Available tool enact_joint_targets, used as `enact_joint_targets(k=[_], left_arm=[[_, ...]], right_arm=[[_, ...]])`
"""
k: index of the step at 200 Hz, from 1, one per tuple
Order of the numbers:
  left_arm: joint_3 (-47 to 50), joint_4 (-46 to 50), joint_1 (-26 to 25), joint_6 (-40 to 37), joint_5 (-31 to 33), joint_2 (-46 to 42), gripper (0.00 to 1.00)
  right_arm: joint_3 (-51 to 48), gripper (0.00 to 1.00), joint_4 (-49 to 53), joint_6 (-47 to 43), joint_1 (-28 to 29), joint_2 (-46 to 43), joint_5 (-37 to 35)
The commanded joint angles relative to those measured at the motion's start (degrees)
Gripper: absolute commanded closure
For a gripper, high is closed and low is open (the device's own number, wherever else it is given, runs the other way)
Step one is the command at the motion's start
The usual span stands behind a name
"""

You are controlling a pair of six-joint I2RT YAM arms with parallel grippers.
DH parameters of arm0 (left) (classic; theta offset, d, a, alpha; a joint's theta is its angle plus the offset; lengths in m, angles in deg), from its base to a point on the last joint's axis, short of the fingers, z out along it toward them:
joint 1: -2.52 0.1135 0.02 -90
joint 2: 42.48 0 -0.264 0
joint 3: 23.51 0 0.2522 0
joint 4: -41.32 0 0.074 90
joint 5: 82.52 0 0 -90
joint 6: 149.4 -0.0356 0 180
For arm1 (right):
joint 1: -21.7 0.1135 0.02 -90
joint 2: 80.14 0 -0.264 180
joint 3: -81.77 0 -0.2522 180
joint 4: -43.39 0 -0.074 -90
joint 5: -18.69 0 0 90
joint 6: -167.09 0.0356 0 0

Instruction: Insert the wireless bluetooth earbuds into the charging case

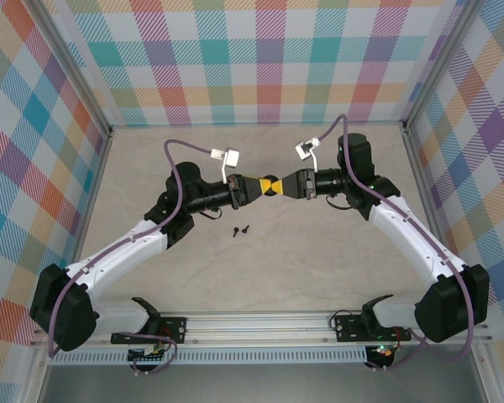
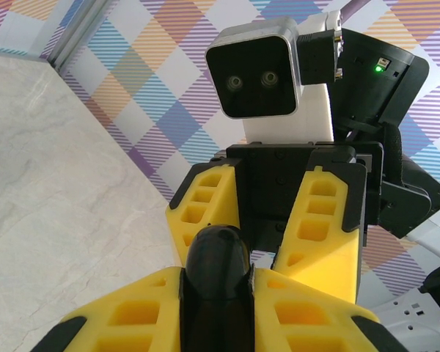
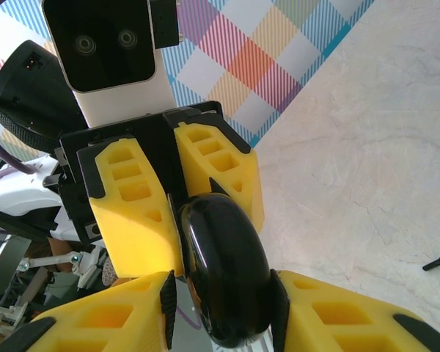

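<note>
Two black earbuds [image 1: 246, 226] lie loose on the bench [image 1: 319, 269], just below frame centre, apart from the charging case [image 1: 271, 186]. We see the case held above the bench at centre, with the left jaws clamped tight on one end and the right jaws set narrow against the other, presumably to steady it for opening. Its lid looks shut and its contents are hidden.

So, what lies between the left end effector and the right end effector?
The glossy black oval charging case, clamped in the left end effector; the top external view shows it.
</note>
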Motion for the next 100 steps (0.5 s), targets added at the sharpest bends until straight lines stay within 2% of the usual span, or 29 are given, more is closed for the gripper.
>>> enact_joint_targets(k=[1,44,74,100], left_arm=[[-0.3,-2.7,-0.6,0.3,-0.8,-0.1,0.80],[-0.2,-1.6,-0.8,0.1,-0.7,-0.5,0.78],[-0.7,0.9,-0.8,-1.1,-0.6,-1.4,0.68],[-1.7,3.7,-0.8,-2.2,-1.1,-1.9,0.51]], right_arm=[[1.4,0.62,-2.6,0.3,0.5,0.1,2.1],[1.7,0.73,-0.8,-0.8,0.5,-0.3,-0.8],[2.6,0.77,3.4,-3.8,0.5,-0.9,-2.9],[3.3,0.78,6.6,-5.7,0.5,-1.1,-4.0]])
